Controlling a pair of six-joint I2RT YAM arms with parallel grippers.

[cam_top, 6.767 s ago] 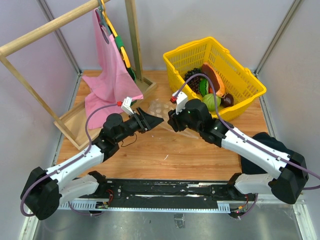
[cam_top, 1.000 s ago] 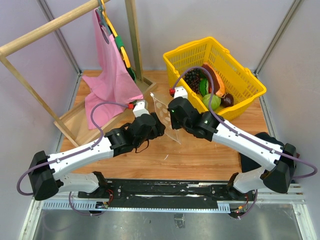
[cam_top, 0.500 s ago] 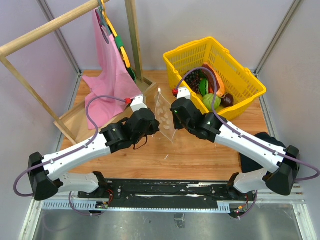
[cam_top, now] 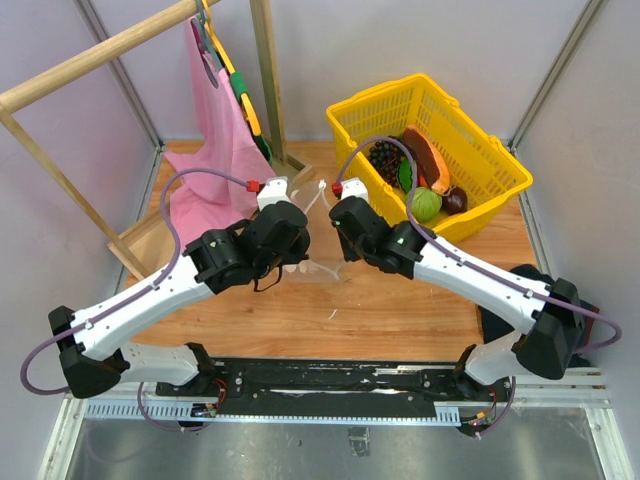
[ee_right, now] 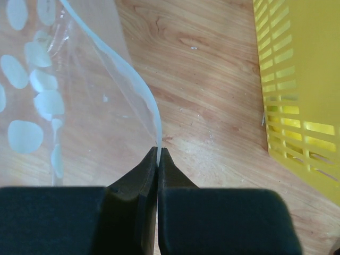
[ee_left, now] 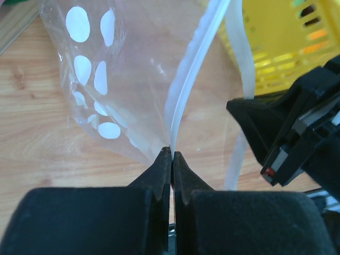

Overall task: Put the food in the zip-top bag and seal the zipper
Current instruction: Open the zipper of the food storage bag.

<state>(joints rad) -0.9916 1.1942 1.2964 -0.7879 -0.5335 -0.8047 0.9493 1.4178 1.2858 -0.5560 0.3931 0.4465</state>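
Opening the zip-top bag (ee_left: 127, 69) — left gripper (ee_left: 171, 154) and right gripper (ee_right: 158, 151) each clench its zipper (ee_left: 187, 74); next, fetch food (cam_top: 425, 205) at two o'clock.

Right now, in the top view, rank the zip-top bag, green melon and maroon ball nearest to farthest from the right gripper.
1. zip-top bag: pinched in the right gripper, at its fingertips.
2. green melon: in the yellow basket, to the right.
3. maroon ball: same basket, just beyond the melon.
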